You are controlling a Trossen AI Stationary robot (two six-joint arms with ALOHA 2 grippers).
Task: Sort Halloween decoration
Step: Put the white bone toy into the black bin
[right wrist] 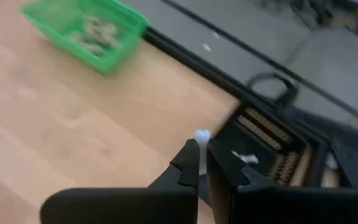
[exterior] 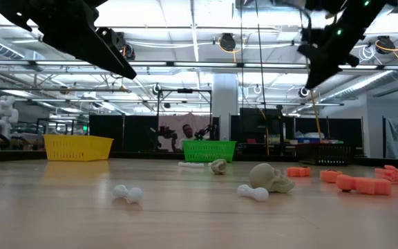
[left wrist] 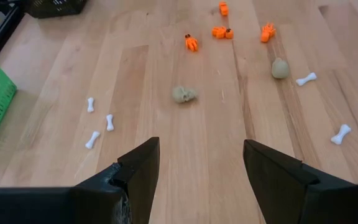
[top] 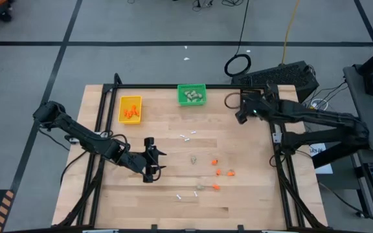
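My right gripper (right wrist: 202, 154) is shut on a thin white stick (right wrist: 202, 138) above the table's far right corner (top: 240, 118), next to a black bin (right wrist: 267, 147) that has white sticks in it. My left gripper (left wrist: 201, 155) hangs open over the table's left middle (top: 153, 162) and holds nothing. Loose on the wood in front of it lie beige lumps (left wrist: 184, 94), orange bits (left wrist: 191, 42) and white sticks (left wrist: 109, 122). The yellow bin (top: 130, 109) holds orange bits. The green bin (top: 192, 95) holds beige lumps. My right gripper pinches the white stick between its two fingertips. The stick's knobbed end (right wrist: 202, 134) juts out past the tips, so the stick lies along the fingers. The fingers slant down, and the stick is lifted clear of the table.
A black frame (top: 173, 86) runs along the table's far and side edges. Cables and a dark box (top: 280, 76) lie on the floor beyond the far right corner. Bare wood lies between my left gripper and the bins.
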